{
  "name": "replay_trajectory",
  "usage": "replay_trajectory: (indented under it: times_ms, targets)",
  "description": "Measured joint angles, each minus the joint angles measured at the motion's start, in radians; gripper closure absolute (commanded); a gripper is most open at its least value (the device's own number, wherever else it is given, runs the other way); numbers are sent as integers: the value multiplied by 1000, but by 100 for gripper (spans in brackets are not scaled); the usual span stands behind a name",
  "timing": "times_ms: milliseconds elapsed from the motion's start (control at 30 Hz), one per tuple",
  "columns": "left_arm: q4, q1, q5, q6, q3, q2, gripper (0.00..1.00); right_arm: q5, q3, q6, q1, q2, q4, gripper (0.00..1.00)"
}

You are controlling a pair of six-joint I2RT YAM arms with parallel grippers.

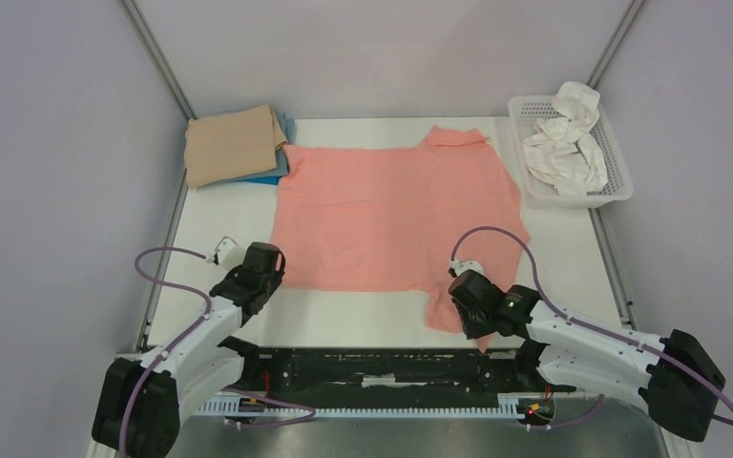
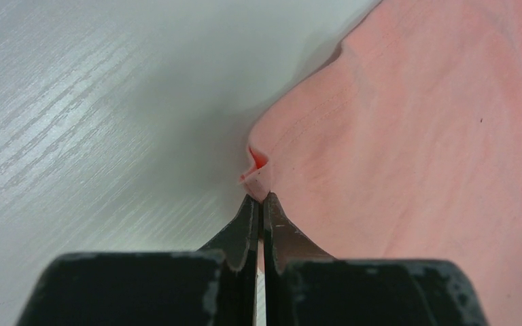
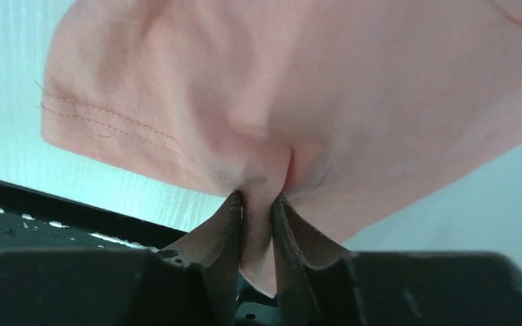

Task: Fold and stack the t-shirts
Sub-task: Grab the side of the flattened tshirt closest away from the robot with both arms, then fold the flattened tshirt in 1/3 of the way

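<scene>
The salmon-pink t-shirt is lying spread flat on the table. The left gripper is pinching its near-left corner, jaws closed on cloth. The right gripper is clamping a fold by its near-right sleeve.

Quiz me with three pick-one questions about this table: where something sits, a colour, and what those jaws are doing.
1. What colour is the cloth in the basket? A red; B black; C white.
2. Where is the tan shirt? A in the basket; B folded at the far left corner, atop the blue shirt; C on the floor.
3. What are both arms' jaws doing? A pinching the near side of the pink shirt; B hanging open; C gripping the basket.
Answers: 1 C, crumpled white cloth lies in the basket. 2 B, blue peeks out beneath the tan fold. 3 A, each wrist view shows jaws closed on pink cloth.
</scene>
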Motion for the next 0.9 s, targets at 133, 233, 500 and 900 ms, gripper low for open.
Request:
replay_trajectory:
  times_ms: [133,233,500,900]
  targets:
    - [-23,0,5,0,0,-7,98,6,13,24,21,19,10,92]
    - [-58,0,9,0,0,-51,98,-3,14,19,31,13,3,95]
    - [-249,0,14,-1,0,-307,98,-84,14,14,124,-92,-131,100]
    - [-446,0,56,-1,-31,-594,98,-24,48,80,219,-214,-164,100]
